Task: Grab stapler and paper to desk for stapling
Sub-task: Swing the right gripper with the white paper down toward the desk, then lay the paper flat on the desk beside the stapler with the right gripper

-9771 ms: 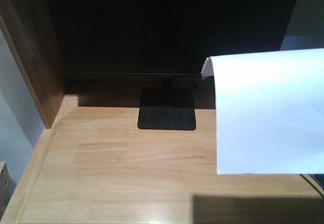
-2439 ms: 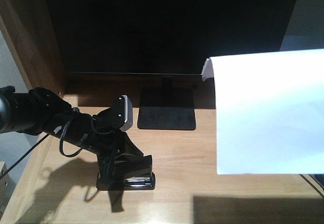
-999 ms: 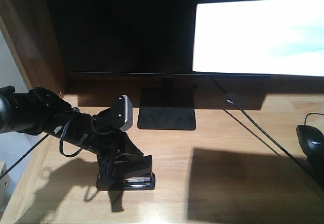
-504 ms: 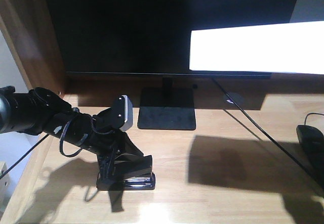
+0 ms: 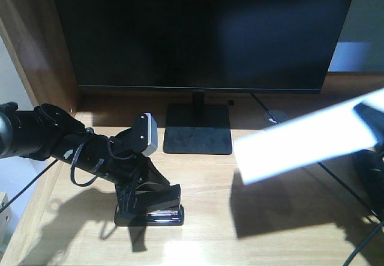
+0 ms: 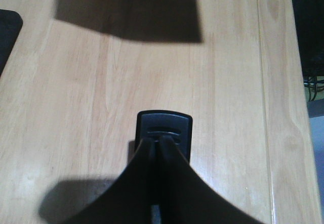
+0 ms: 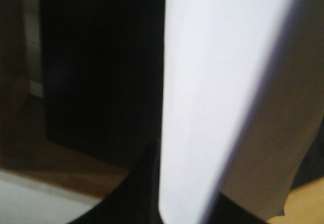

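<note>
Left gripper (image 6: 159, 145) rests shut on top of the stapler (image 6: 164, 125), which sits on the desk (image 5: 198, 176) at 7 o'clock in the front view, near the monitor (image 5: 198, 32) stand; right gripper (image 7: 185, 204) pinches the paper (image 5: 300, 143), blurred and tilted above the desk at 3 o'clock, shadow beneath.

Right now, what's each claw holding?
Left claw: nothing, shut on top of the stapler.
Right claw: shut on the paper.

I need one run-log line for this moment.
left gripper: shut empty on top of stapler, stapler on desk | right gripper: holding paper in air, tilted
</note>
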Tool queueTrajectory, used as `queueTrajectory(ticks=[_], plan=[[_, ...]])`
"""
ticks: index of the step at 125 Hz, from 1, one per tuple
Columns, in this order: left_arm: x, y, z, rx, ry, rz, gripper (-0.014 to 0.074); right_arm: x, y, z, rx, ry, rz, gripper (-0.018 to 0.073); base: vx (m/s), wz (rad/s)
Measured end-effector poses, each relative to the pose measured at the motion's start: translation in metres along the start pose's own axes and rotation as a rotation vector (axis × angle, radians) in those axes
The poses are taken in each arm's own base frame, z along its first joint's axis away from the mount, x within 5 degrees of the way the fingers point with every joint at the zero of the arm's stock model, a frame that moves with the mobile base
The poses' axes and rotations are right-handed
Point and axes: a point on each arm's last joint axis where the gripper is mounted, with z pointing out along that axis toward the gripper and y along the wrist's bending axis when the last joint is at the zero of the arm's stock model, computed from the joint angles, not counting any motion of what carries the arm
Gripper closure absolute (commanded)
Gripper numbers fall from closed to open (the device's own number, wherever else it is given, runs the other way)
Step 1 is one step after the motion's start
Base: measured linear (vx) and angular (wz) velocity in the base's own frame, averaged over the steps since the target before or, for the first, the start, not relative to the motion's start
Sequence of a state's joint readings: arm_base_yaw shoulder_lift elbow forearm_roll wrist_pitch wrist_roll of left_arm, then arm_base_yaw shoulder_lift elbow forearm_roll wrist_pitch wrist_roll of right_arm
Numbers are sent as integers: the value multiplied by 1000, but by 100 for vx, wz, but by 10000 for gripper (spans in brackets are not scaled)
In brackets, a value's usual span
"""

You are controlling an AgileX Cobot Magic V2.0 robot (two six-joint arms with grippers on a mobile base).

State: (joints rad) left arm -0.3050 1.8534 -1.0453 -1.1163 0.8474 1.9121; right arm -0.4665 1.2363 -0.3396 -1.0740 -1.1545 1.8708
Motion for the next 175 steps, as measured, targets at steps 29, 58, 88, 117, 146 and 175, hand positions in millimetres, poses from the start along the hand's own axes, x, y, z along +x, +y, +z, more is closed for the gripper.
queueTrajectory(ticks=[29, 58, 88, 117, 146, 175], plan=[[0, 0, 0, 0, 0, 0, 603, 24, -35, 2, 148, 314, -2, 562, 0, 0], [0, 0, 0, 0, 0, 0, 603, 39, -49, -4, 213, 528, -40, 562, 0, 0], [0, 0, 0, 0, 0, 0, 603, 47, -52, -10, 236, 653, -91, 562, 0, 0], [0, 0, 0, 0, 0, 0, 603, 67, -45, -2, 182, 781, -143, 562, 0, 0], [0, 0, 0, 0, 0, 0, 603, 92, -35, 6, 86, 922, -237, 562, 0, 0], [0, 0, 0, 0, 0, 0, 603, 100, -30, 10, 23, 938, -304, 562, 0, 0]])
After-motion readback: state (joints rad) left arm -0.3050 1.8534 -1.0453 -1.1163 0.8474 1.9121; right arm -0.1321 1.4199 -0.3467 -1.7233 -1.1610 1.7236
